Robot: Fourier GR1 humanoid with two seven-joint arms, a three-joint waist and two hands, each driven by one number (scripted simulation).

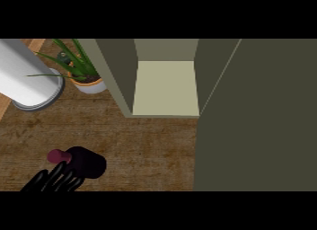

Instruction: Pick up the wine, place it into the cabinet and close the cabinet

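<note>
The wine bottle [88, 162] is dark with a reddish cap [59, 156]. It stands on the brown counter at the lower left, seen from above. My left hand [53, 178] comes in from the lower edge, its black fingers curled against the bottle's near side. The olive cabinet [116, 74] is open at the top centre, showing a pale bare shelf [166, 87]. Its door [260, 117] is swung out and fills the right side of the view. My right hand does not show.
A tall white cylinder [18, 72] stands on a round base at the upper left. A potted green plant [88, 78] sits beside it, left of the cabinet. Bare counter [147, 143] lies between the bottle and the cabinet's opening.
</note>
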